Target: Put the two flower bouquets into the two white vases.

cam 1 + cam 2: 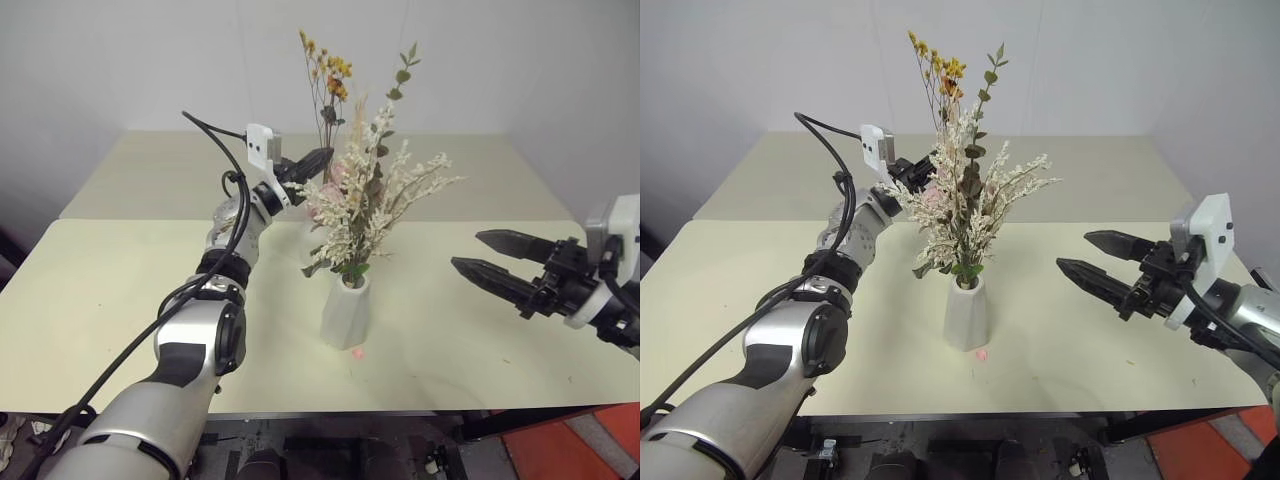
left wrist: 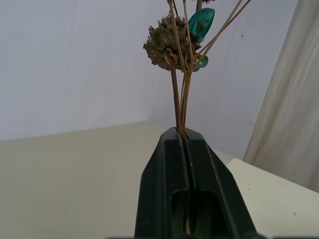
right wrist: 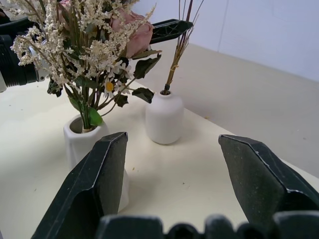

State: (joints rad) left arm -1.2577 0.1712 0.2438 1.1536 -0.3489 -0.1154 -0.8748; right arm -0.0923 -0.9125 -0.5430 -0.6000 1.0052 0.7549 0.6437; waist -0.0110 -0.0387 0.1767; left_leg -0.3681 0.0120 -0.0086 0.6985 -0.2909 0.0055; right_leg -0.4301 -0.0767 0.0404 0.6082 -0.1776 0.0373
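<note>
from the head cameras i see my left gripper [image 1: 318, 158] reaching out over the middle of the table [image 1: 120, 290], pinched tight on the thin brown stems of the small yellow-orange bunch [image 1: 328, 75], which stands upright behind the big bouquet. the large cream-white bouquet [image 1: 365, 205] already sits in the tall faceted vase [image 1: 347, 312] near the front centre: feathery sprigs, a pink bloom, green leaves at the rim. my right gripper [image 1: 500, 262] hangs over the right side of the table, fingers spread wide and holding nothing, well apart from the vases.

the left wrist view shows my fingers [image 2: 164, 189] pressed together with the stems [image 2: 180, 107] rising straight out between them, up to a dry brown seed head and a green leaf.

the right wrist view is the useful one: the short round vase [image 3: 164, 118] stands just behind the tall one, on its far side, and the stem ends look to be at or in its small hole.

my judgement: the stems are going into that narrow mouth now. to do it well i'd keep the bunch vertical, lower slowly so the stems slide down without splaying, and let go only once they are seated. i'd also watch that my wrist does not brush the cream sprigs and tip the tall vase.
</note>
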